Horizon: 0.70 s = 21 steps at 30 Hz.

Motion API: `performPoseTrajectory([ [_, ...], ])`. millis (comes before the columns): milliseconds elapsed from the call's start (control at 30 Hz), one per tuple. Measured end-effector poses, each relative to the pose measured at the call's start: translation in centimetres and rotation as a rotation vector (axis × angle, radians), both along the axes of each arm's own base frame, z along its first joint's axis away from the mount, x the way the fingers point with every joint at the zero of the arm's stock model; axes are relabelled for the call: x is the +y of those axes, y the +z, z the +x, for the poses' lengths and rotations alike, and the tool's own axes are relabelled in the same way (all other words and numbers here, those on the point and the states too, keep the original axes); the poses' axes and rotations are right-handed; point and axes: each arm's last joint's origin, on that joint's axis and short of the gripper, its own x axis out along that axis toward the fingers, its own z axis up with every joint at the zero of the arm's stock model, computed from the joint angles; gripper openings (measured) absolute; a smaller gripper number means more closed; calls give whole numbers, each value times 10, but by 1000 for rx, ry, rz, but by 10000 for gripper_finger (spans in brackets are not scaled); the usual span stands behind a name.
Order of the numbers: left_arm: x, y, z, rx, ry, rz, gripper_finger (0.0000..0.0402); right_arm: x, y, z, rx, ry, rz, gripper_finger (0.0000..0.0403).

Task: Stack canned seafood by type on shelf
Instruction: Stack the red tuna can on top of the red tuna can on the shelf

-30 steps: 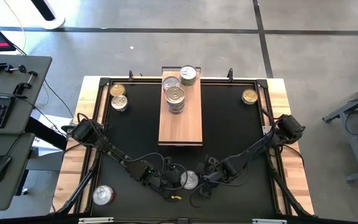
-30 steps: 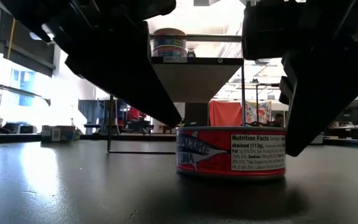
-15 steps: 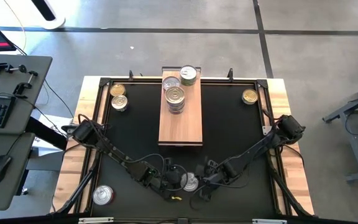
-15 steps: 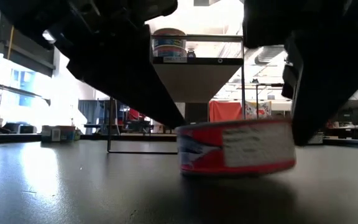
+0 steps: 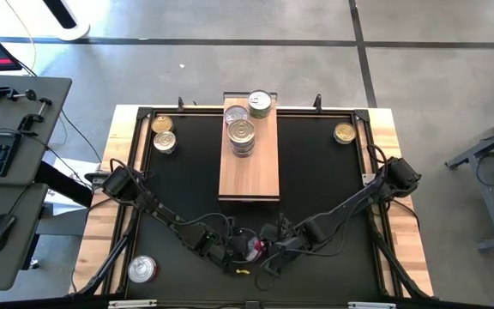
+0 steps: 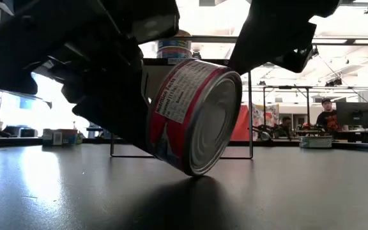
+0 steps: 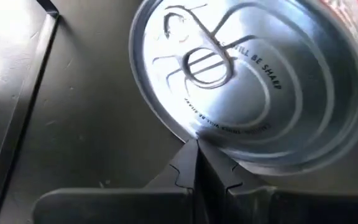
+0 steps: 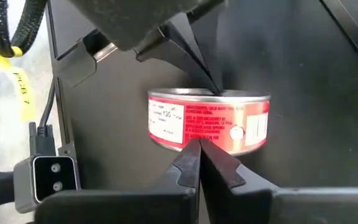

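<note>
A red-labelled tin of canned seafood [image 6: 193,121] stands tipped up on its edge on the black mat near the table's near edge, between my two grippers. Its pull-tab lid [image 7: 229,68] faces my left gripper [image 7: 196,144], which is shut. Its plain bottom faces the table's right side. My right gripper [image 8: 199,144] is shut at the tin's red side wall. The shelf [image 5: 249,163], a light-wood plank, lies at the far middle. It bears a stack of tins [image 5: 242,133] and another tin [image 5: 260,103] at its far end. My left gripper touches the rim of the tin's lid [image 7: 191,132] with its shut fingertips, slanting down from the table's left. The tin leans over it, with its lower edge [image 6: 190,171] on the mat. My right gripper meets the red side wall at its edge [image 8: 194,134] with shut fingertips, slanting down from the table's right. The tin's lid side is raised off the mat.
Two loose tins [image 5: 164,134] sit at the far left of the mat. One tin [image 5: 344,133] sits at the far right and one [image 5: 141,269] at the near left. A raised black frame [image 5: 148,116] borders the mat. Cables trail along both arms.
My right gripper has risen and drawn toward the left gripper. The tin, which lay flat on the mat, has tipped up. Its lid side has lifted and its bottom edge has stayed down on the mat.
</note>
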Motion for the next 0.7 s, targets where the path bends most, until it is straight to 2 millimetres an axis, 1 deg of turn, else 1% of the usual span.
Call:
performPoseTrajectory([
  [167,0,0,0,-2,1,0,0,-4,0,3,-8,-6,-2,0],
  [400,-1,1,2,-24,10,-16,0,-9,4,13,-81,8,7,0],
  [633,-2,0,1,-23,45,-52,0,-13,4,16,-93,30,-14,0],
  [700,-1,3,-1,-9,62,-88,0,-14,6,15,-90,53,-23,0],
])
